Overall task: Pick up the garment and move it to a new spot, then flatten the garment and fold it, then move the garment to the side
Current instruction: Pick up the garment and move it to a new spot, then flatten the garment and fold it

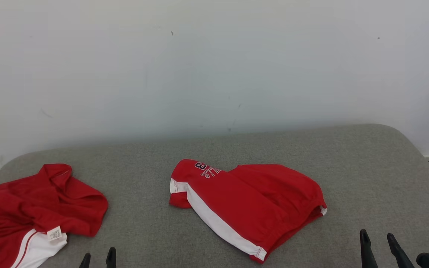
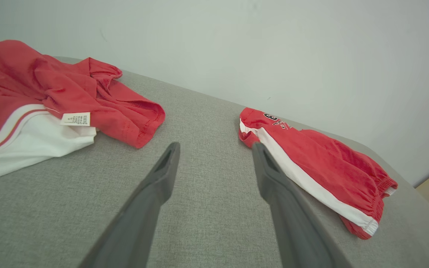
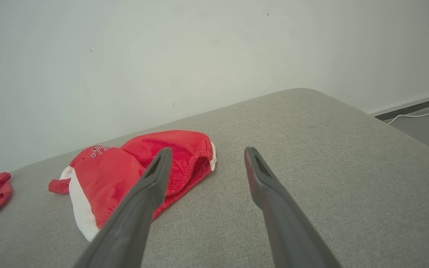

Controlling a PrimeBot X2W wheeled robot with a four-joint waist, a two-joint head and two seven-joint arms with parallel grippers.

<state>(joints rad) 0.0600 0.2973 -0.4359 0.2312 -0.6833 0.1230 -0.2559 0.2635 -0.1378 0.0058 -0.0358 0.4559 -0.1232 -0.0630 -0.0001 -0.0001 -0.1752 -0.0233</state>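
Left hand spread, empty, near rumpled white-striped red shorts.

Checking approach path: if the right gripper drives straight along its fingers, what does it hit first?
Probably the bare grey cushion: the right gripper points just right of the red shorts; depth unclear.

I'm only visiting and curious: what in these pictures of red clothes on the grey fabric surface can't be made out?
Red-and-white garment, head view: cut off by left and bottom edges, crumpled; its type is unclear.
Its care label, left wrist view: print too small to read.
Lettering on the red shorts, head view: partly hidden by a fold.
Left gripper and right gripper, head view: bottom edge cuts off all but fingertips.
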